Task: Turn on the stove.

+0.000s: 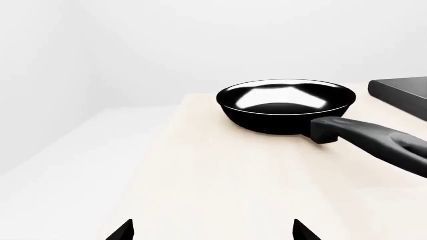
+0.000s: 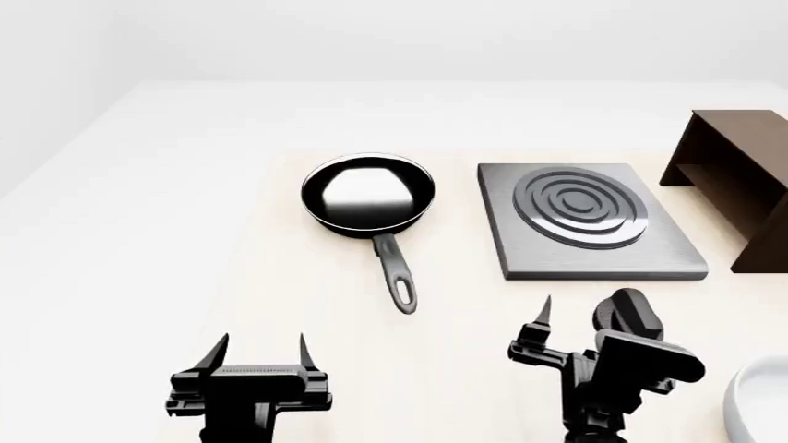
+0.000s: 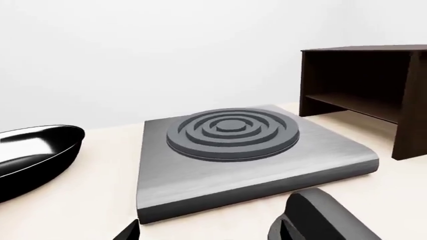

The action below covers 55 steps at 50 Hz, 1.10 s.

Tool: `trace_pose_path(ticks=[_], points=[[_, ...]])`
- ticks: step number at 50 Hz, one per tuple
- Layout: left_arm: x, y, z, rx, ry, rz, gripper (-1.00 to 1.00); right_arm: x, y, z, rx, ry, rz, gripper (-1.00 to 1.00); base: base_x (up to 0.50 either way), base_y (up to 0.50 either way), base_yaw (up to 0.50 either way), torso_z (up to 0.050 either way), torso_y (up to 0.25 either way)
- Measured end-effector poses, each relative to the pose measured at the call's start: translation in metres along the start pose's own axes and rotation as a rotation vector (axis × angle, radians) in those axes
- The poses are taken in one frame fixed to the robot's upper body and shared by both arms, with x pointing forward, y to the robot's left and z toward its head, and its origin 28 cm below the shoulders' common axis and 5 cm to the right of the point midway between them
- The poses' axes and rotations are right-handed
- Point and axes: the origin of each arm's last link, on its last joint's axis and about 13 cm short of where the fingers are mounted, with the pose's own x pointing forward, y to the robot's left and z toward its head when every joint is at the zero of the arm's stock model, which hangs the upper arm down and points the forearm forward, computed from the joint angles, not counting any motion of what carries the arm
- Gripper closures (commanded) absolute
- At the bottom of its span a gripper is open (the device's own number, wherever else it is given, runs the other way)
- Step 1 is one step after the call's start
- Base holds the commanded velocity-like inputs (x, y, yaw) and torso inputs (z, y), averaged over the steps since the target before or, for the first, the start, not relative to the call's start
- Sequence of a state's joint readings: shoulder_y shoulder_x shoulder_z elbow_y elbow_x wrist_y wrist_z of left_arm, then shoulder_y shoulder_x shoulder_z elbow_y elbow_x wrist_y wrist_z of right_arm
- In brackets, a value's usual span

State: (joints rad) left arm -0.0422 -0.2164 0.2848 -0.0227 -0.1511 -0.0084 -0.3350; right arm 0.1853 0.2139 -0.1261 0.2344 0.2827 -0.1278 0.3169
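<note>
The stove (image 2: 591,242) is a flat grey metal plate with a dark ringed burner (image 2: 581,205), right of the table's middle. Its plate (image 3: 267,165) and burner (image 3: 231,131) fill the right wrist view. A separate black round knob (image 2: 628,314) with a lever sits just in front of the plate. My right gripper (image 2: 579,325) is open beside it, and one finger lies against the knob (image 3: 327,215) with nothing between the fingers. My left gripper (image 2: 261,349) is open over bare table near the front edge, far from the stove. A corner of the plate (image 1: 403,92) shows in the left wrist view.
A black frying pan (image 2: 367,192) lies left of the stove, its handle (image 2: 397,272) pointing toward me. The pan (image 1: 287,102) is ahead of my left gripper (image 1: 213,231). A dark brown wooden box (image 2: 733,175) stands right of the stove. A white rim (image 2: 758,397) shows at the front right.
</note>
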Motion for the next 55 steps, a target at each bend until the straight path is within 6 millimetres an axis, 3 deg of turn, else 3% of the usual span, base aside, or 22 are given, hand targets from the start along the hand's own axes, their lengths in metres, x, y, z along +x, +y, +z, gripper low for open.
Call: trace_pose_path(ticks=[55], points=[[0.001,0.0,-0.001,0.001,-0.003,-0.001,-1.0,0.029,-0.014,-0.022,0.014,0.073,-0.091,-1.0,0.0,0.0,0.0,0.0,0.0]])
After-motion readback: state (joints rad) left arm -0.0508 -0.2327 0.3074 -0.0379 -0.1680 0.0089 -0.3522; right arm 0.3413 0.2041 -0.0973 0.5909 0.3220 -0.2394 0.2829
